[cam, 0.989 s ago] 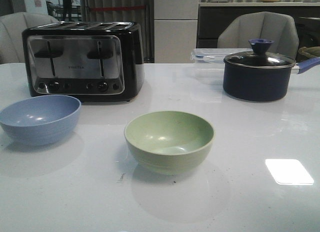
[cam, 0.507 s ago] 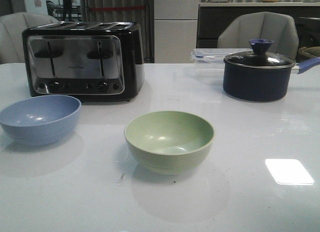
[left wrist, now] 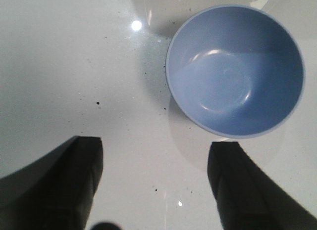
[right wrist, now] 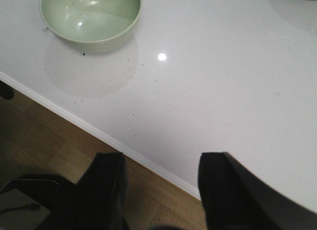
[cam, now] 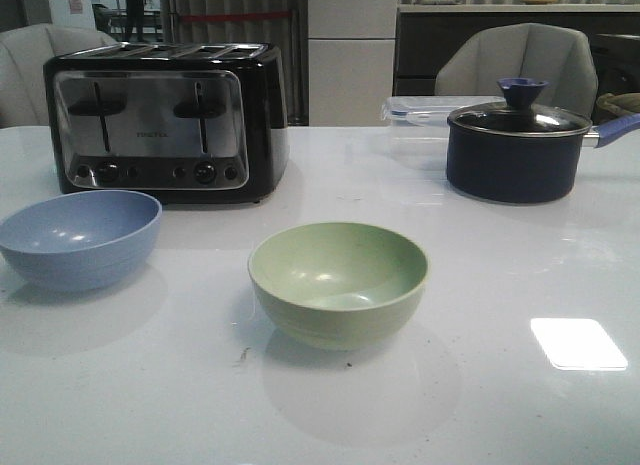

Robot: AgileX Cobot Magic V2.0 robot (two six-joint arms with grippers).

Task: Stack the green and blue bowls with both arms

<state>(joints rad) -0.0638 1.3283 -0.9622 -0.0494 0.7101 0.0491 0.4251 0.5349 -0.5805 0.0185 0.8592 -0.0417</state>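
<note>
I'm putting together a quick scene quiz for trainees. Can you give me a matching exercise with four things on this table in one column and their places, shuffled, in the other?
Things:
1. blue bowl
2. green bowl
3. toaster
4. saucepan

Places, as the front view shows them:
A. far right, lid on, beside a clear container
B. near the middle of the table, closest to the camera
C. far left, behind a bowl
D. near left, in front of the black and steel appliance

Pairs: 1-D, 2-B, 3-C, 4-A
</note>
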